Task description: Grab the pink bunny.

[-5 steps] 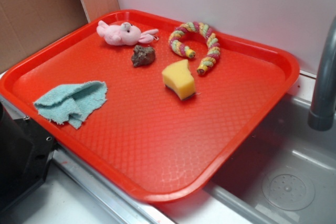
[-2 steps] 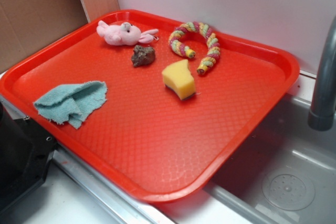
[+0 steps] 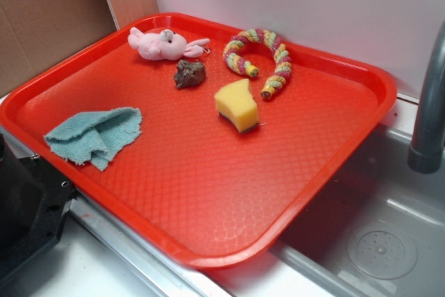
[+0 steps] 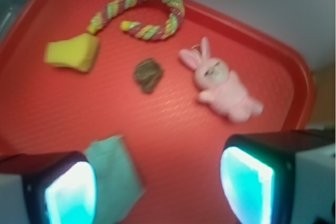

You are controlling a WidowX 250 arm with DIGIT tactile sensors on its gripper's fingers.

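A big red tray (image 3: 208, 193) sits by the sink, and everything lies on it. The blue cloth (image 3: 95, 135) is at the near left side, the twisted rope toy (image 3: 261, 53) curls at the back, the yellow sponge (image 3: 237, 106) sits near the middle, and the pink bunny (image 3: 163, 44) lies on its side at the back left edge, close by a small brown lump (image 3: 189, 73). The gripper (image 4: 157, 182) hangs high above the tray, its jaws wide apart with nothing between them. So nothing is grabbed yet; I think it must go over to the bunny, come down and close. The side view shows only a dark bit of the arm in the top corner. The wrist view is blurry but shows both fingers (image 4: 247, 182) and the bunny's face and ears.
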